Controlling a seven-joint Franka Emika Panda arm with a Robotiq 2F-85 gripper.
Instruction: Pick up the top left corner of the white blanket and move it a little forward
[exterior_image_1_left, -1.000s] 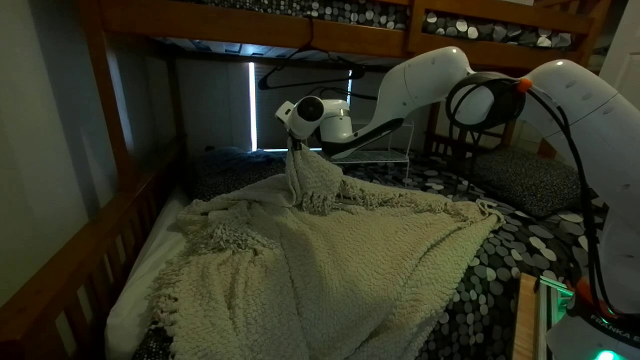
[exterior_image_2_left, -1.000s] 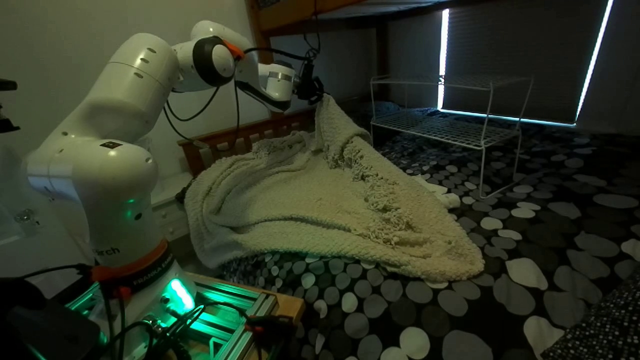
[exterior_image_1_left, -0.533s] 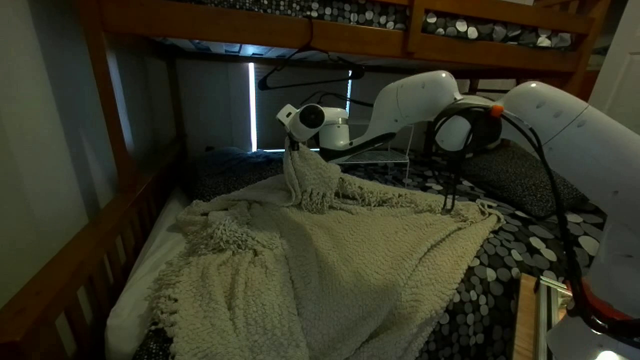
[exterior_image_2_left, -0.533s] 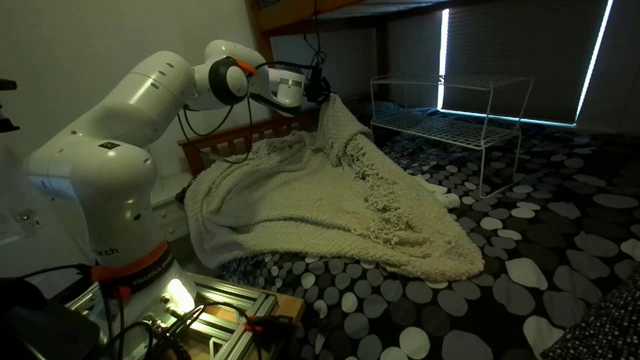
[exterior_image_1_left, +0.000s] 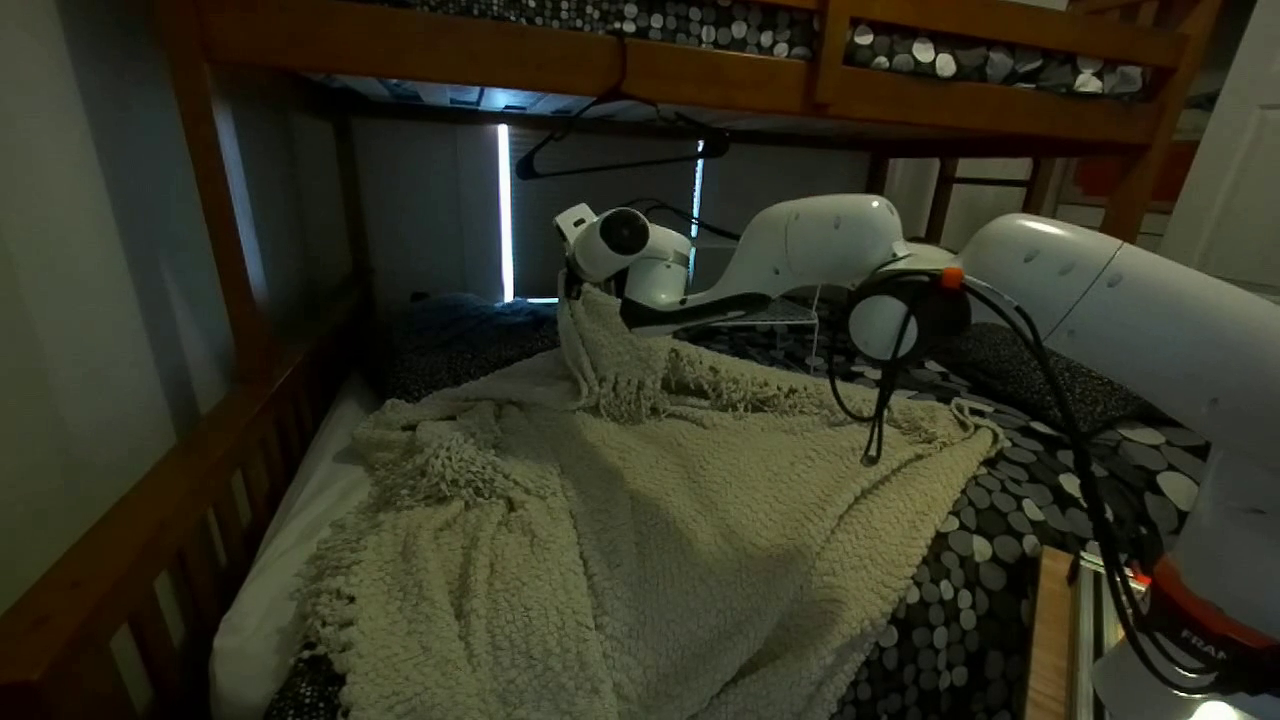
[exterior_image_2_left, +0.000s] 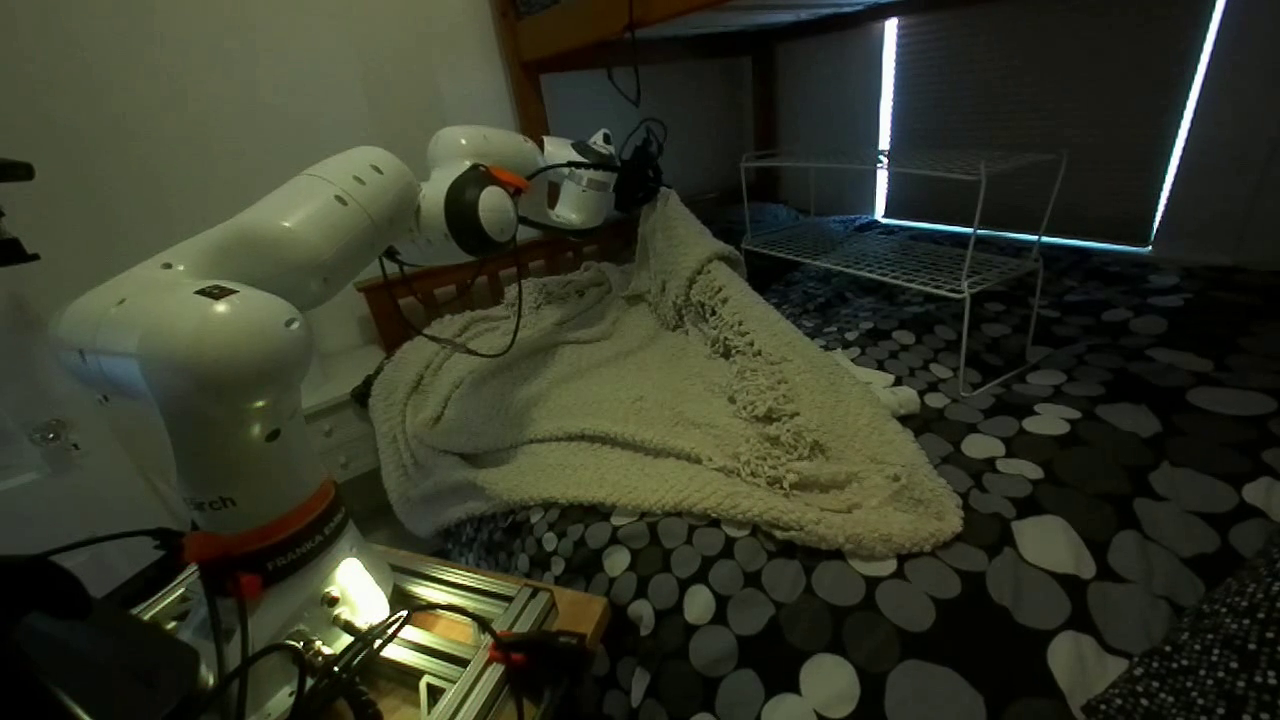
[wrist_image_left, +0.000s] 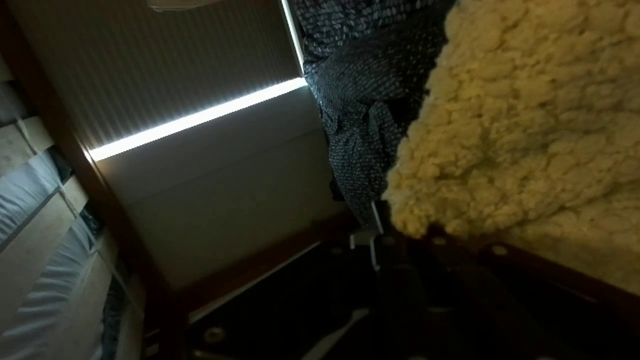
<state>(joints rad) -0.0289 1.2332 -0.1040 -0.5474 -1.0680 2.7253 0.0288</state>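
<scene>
Although the greater part of the white blanket (exterior_image_2_left: 600, 390) is spread over the spotted bedding (exterior_image_2_left: 1090, 430), one peak of it is raised into the air; this peak, judged to be the top left corner (exterior_image_2_left: 685, 235), appears to be grasped by the gripper (exterior_image_2_left: 652, 193), whose jaws seem clenched upon the cloth, although in the wrist view the contact is partly covered; from the gripper the cloth is hung directly below, and its long fringed fold is sloped downward, toward the right edge in both exterior views; when the forward move is made, this trailing cloth will probably be dragged, so a slow and high path is advised; since only one arm (exterior_image_2_left: 320, 220) is present, no nearer hand has to be chosen; which direction is meant by "forward" cannot be told with certainty; as for writing, "FRANKA" can be read in an exterior view on the black band (exterior_image_2_left: 312, 548) at the arm's foot, with further letters less clear; higher on the arm only the ending "rch" is legible; the dark label (exterior_image_2_left: 217, 292) above it is too small to be read.
</scene>
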